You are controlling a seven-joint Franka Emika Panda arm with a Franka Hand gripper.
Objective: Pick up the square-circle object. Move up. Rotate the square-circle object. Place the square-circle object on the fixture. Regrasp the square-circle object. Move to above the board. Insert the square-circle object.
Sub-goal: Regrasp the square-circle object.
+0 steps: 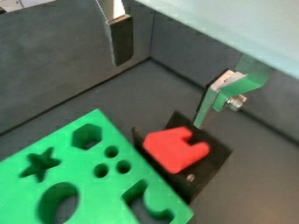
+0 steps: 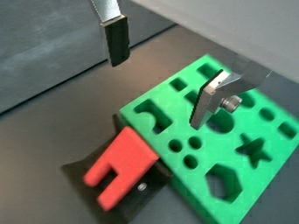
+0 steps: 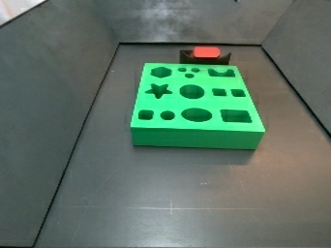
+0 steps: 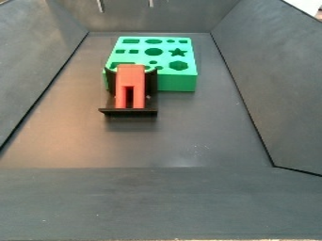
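Gripper (image 2: 163, 74) hanging wide open, holding nothing; both fingers (image 1: 121, 42) showing in both wrist views, well apart. Below it, the red object (image 2: 121, 164) is lying on the black fixture (image 4: 127, 106), not touching the fingers. Just beside the fixture, the green board (image 3: 195, 102) is lying flat on the dark floor (image 4: 189, 141). The gripper is only just showing at the top edge of the side views.
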